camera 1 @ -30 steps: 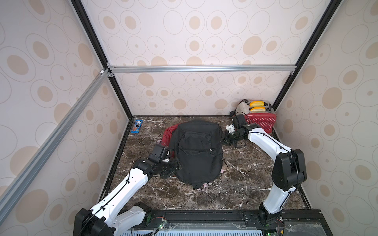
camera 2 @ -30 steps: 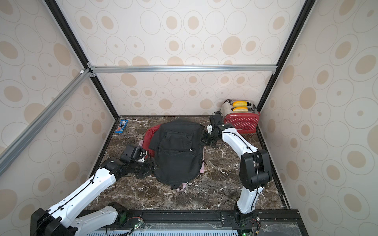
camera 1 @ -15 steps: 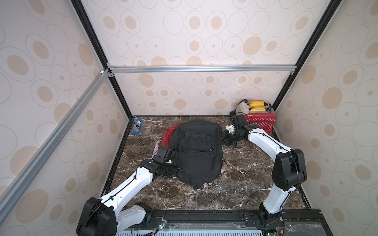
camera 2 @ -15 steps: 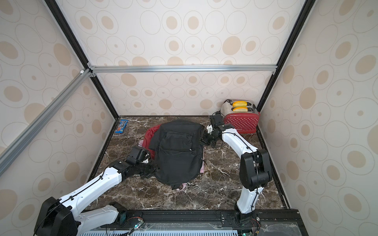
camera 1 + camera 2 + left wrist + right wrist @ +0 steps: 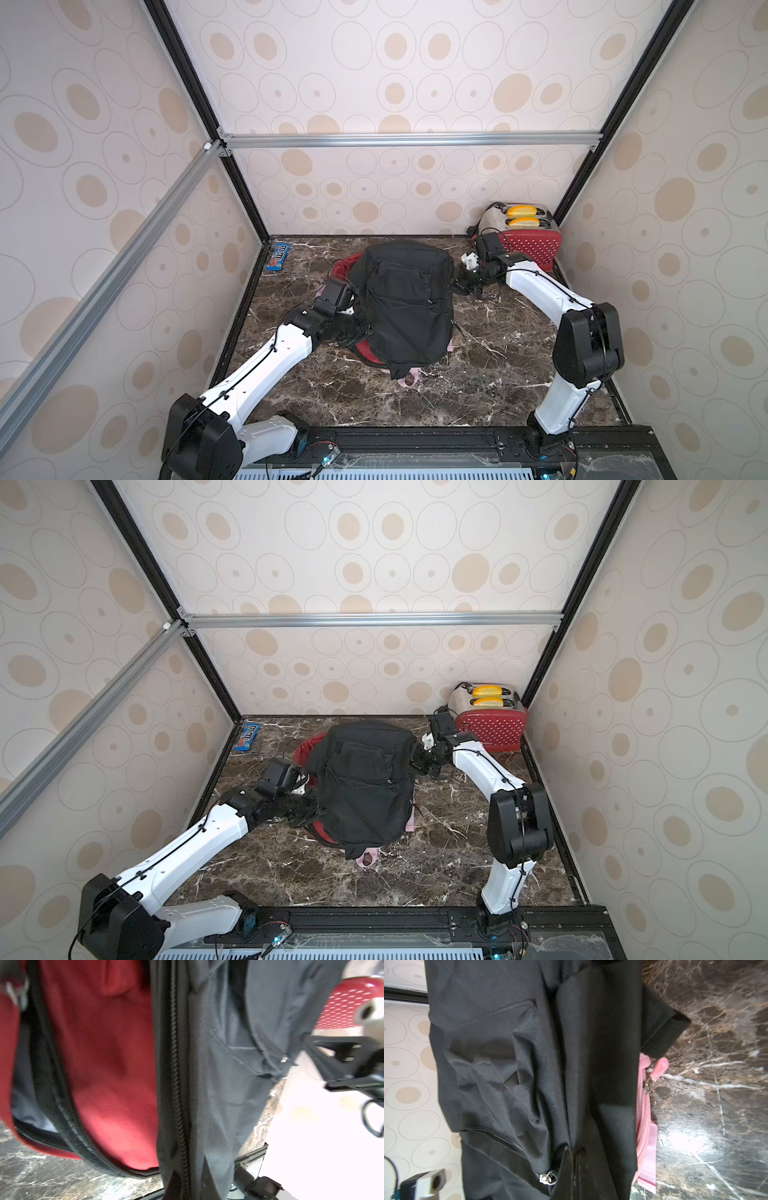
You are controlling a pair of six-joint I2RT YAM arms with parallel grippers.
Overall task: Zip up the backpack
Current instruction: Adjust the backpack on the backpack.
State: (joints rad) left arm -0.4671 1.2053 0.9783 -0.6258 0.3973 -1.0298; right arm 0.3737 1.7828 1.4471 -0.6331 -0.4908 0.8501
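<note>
Your left gripper [image 5: 360,329] has just clamped shut on the zipper edge [image 5: 176,1095] of the black fabric backpack [image 5: 405,299], on the side facing away from the red dotted metal toaster [image 5: 530,249]; can't see the pull. Backpack lies left of the toaster, over a red fabric bag [image 5: 343,265]. Right gripper [image 5: 460,286], toaster side, stays pinched on backpack fabric. Looks ready to zip.

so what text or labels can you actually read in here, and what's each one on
"m&m's": white logo on the blue candy packet at the far left edge of the table, running sideways in both top views.
The packet's smaller print: too small to read.
backpack: no readable label in any view.
toaster: no readable text, only a dot pattern.
</note>
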